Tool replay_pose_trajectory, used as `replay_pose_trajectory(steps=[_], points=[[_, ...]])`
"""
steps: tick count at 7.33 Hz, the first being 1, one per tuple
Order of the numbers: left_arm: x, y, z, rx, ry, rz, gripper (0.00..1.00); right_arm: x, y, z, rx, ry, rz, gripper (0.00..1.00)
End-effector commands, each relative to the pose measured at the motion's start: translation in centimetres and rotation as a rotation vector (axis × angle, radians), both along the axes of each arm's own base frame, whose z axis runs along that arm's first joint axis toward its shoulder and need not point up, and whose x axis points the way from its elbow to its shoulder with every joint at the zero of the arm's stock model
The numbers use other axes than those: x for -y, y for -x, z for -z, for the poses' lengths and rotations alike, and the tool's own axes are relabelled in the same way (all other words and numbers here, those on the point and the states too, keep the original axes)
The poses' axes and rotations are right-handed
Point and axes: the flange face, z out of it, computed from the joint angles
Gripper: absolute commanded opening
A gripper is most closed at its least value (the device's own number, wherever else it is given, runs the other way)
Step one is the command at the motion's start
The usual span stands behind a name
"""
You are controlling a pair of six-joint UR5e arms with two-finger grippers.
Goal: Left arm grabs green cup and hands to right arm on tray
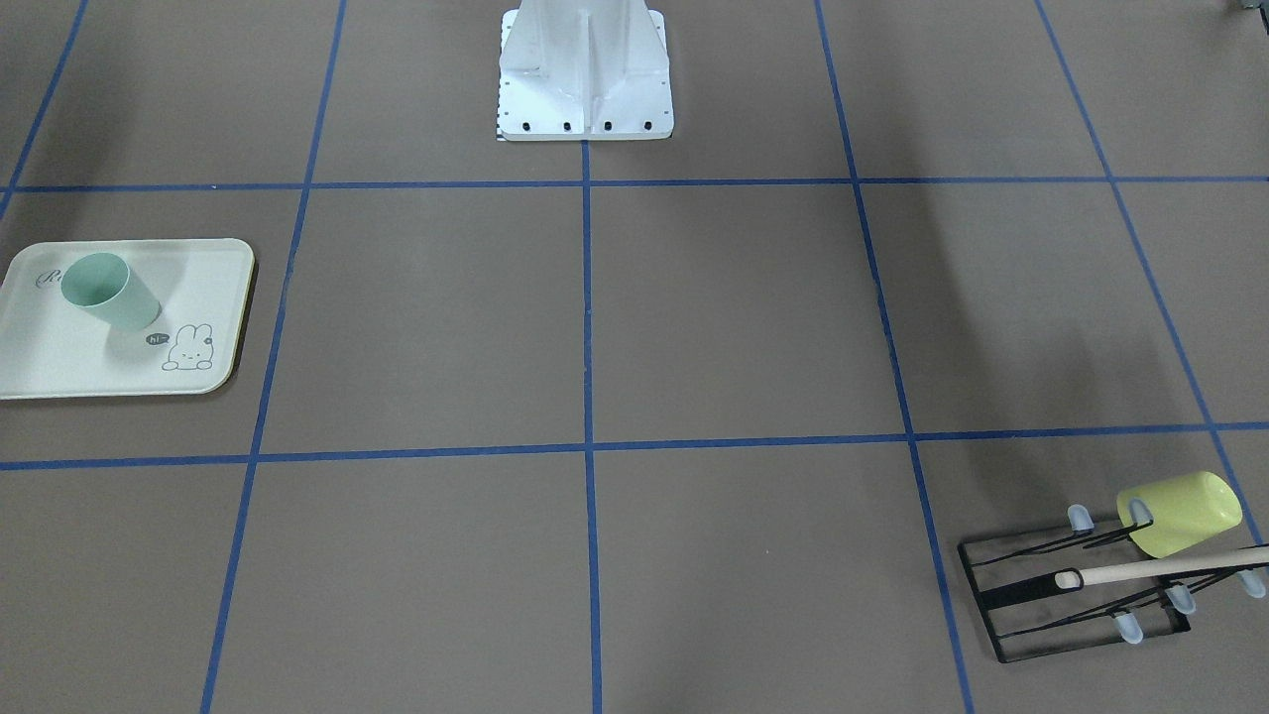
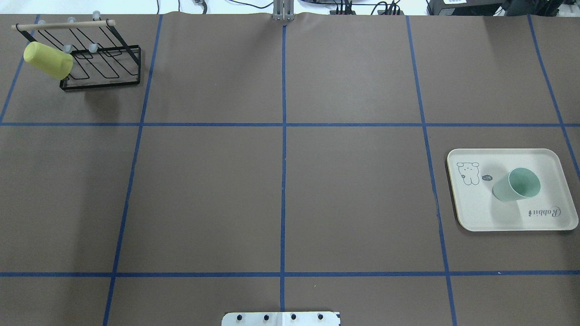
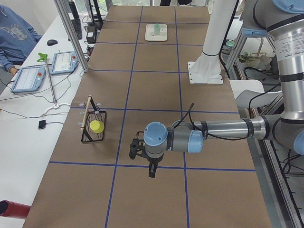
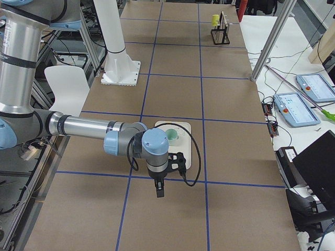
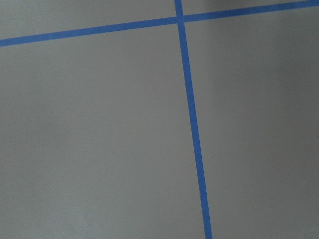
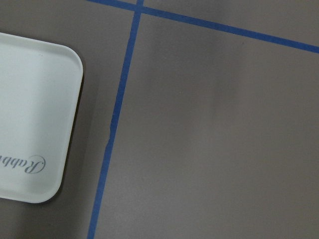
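Here, the job looks finished. The green cup [image 2: 516, 184] stands upright, mouth up, on the tray [image 2: 480, 215], between the bunny drawing and the "Rabbit" script, on the robot's right side of the table [image 2: 281, 194]. Nothing touches the cup.

The 2 arms appear only in the side views. The left arm [image 3: 218, 130] reaches out low over bare brown table, with the left gripper [image 3: 152, 172] pointing down, well apart from the cup; its wrist camera sees only table and blue tape lines. The right gripper [image 4: 158, 192] also points down, above the table just beside the tray, and its wrist camera catches 2 rounded corners of the tray. From these angles it cannot be told how far either pair of fingers is spread. Neither seems to carry anything.

At the far corner on the robot's left, a yellow-green cup [image 2: 47, 60] hangs on a black wire rack [image 2: 102, 68].

As a judgement: pick-up, handover and placement are all done, and at most the arms are left to go back to rest.
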Motion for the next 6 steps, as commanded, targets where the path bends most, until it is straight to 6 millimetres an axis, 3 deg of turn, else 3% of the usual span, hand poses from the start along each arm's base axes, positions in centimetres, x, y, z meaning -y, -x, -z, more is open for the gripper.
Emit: replay_pose_trajectory(steps=[1, 6], points=[[-0.48, 0.09, -0.28, 0.003, 0.006, -0.005, 1.0, -0.03, -0.02, -0.07, -0.004, -0.007, 0.004, 1.0], [-0.48, 0.14, -0.31, 0.001, 0.007, -0.001, 1.0, -0.14, 0.04, -0.86, 0.0, -0.022, -0.003, 1.0]])
